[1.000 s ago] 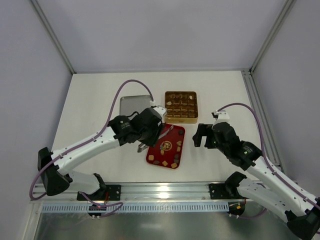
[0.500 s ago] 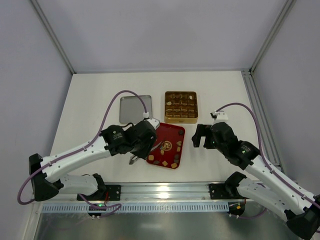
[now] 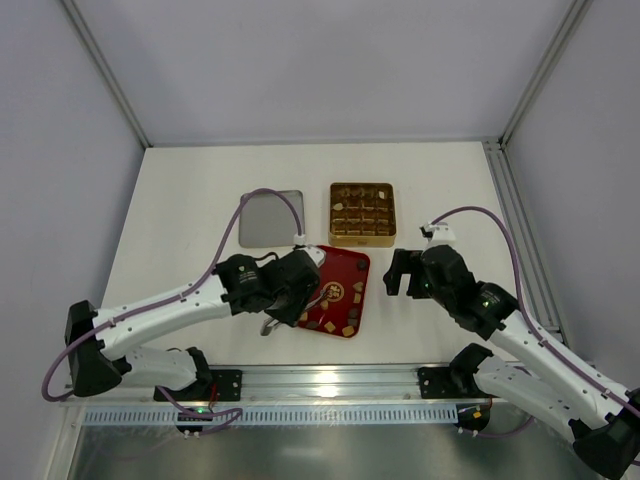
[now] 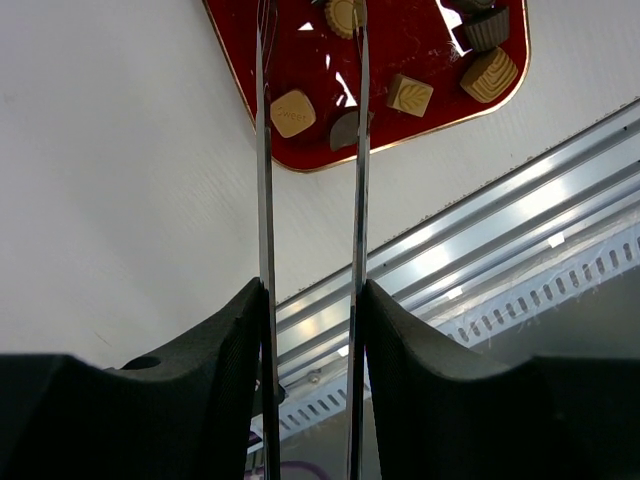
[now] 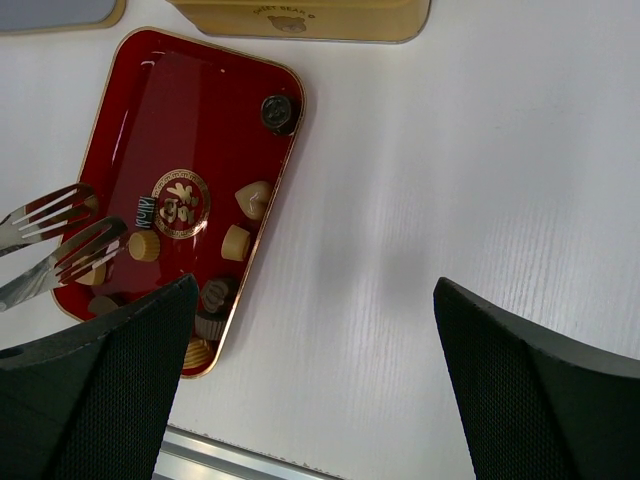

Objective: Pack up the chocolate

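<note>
Several small chocolates, tan (image 4: 292,112), cream (image 5: 252,198) and dark (image 5: 280,112), lie loose on the red tray (image 3: 345,262). A few more pieces are in the gold tin (image 3: 362,213) behind it. My left gripper (image 3: 290,303) is shut on metal tongs (image 4: 357,200) at the tray's near left corner. The forked tong tips (image 5: 85,240) hover over the tray's left part, slightly apart, with a round tan piece (image 5: 145,245) just ahead of them. I cannot tell if they touch it. My right gripper (image 3: 396,272) is open and empty over bare table right of the tray.
The tin's silver lid (image 3: 268,217) lies flat left of the tin. An aluminium rail (image 3: 330,382) runs along the near table edge, close to the tray. Grey walls enclose the table on three sides.
My left gripper with the tongs pulled back from near the tin towards the near edge, then shifted slightly right at the tray's near left corner. The right arm barely moved.
</note>
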You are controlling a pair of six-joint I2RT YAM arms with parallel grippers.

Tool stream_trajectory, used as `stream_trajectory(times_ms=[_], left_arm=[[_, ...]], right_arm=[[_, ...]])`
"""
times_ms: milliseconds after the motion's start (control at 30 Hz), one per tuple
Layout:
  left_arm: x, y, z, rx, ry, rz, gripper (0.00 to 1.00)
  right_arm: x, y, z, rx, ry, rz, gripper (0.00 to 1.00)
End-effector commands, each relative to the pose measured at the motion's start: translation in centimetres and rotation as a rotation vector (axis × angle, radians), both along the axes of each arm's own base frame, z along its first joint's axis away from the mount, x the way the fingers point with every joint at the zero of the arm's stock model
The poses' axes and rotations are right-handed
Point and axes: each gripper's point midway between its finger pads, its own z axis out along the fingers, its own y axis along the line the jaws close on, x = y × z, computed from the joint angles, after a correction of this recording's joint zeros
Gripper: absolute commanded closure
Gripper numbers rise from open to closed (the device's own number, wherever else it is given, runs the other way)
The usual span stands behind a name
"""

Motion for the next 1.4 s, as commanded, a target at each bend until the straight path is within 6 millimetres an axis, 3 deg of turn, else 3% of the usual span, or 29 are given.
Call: stream_trajectory(times_ms=[0, 467, 767, 1367], left_arm=[[0.8, -0.6, 0.0, -0.002, -0.031, 0.023, 0.58], [2.4, -2.8, -0.7, 0.015, -0.063, 0.010, 0.59], [2.4, -2.0, -1.2, 0.047, -0.065, 0.016, 0.59], [2.0, -2.5, -2.1, 0.064, -0.026, -0.012, 0.66]], right_arm=[[0.4, 0.2, 0.7, 0.028, -0.032, -0.008, 0.00], [0.1, -0.5, 0.8, 0.016, -0.040, -0.024, 0.00], [0.1, -0.4, 0.3, 0.014, -0.031, -0.021, 0.00], [-0.1, -0.6, 0.5, 0.016, -0.036, -0.028, 0.00]])
